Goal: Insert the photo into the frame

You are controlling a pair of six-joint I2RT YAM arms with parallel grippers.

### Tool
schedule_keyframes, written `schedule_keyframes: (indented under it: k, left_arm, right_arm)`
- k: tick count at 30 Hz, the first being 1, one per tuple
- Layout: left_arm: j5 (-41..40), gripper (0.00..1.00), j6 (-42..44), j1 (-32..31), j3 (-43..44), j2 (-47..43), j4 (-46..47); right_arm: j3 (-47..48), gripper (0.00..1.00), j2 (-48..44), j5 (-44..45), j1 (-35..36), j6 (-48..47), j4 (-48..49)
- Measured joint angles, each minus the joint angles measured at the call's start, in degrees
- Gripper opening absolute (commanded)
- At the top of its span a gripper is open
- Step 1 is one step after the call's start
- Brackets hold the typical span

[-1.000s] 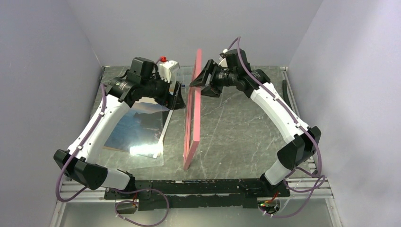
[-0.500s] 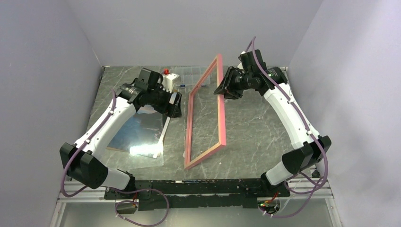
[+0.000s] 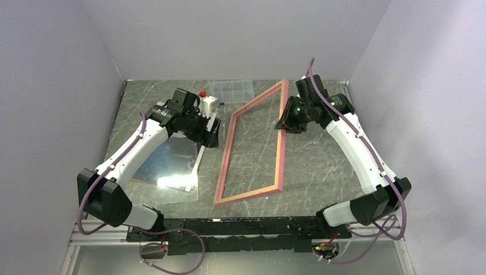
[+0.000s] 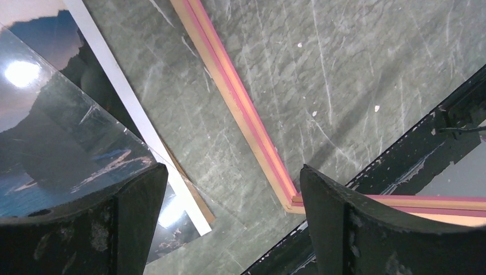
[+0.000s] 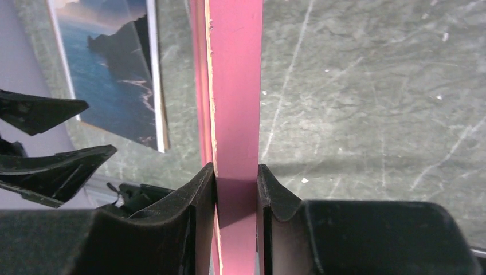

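One thin pink rectangular frame (image 3: 249,195); glossy photo (image 3: 166,157).

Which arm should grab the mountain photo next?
Left. The left gripper is open and hangs right beside the photo, which lies on that arm's side. The right gripper is busy, pinched on a rail of the frame.

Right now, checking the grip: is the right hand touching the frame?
Touching. The right wrist view shows the right hand clamped on the frame, no gap.
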Motion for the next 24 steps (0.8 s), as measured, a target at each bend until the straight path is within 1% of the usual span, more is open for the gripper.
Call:
schedule_keyframes:
  k: [5, 11, 15, 24]
  left_arm:
    - [-0.2, 0.91, 0.2, 1.3, -3.4, 0.0, 0.6]
    - [0.2, 0.91, 2.4, 5.3, -3.7, 0.0, 0.8]
    - [0.2, 0.91, 3.6, 7.1, -4.2, -0.3, 1.1]
    - [0.2, 0.9, 6.4, 7.2, -9.2, -0.9, 3.5]
  right_arm:
    - [-7.0, 0.05, -3.1, 3.2, 0.0, 0.0, 1.0]
    - [-14.6, 0.03, -3.3, 6.9, 0.0, -0.2, 2.0]
    - [-17.2, 0.03, -3.3, 9.9, 0.1, -0.9, 2.3]
    - [-21.4, 0.01, -1.5, 15.9, 0.2, -2.9, 2.7]
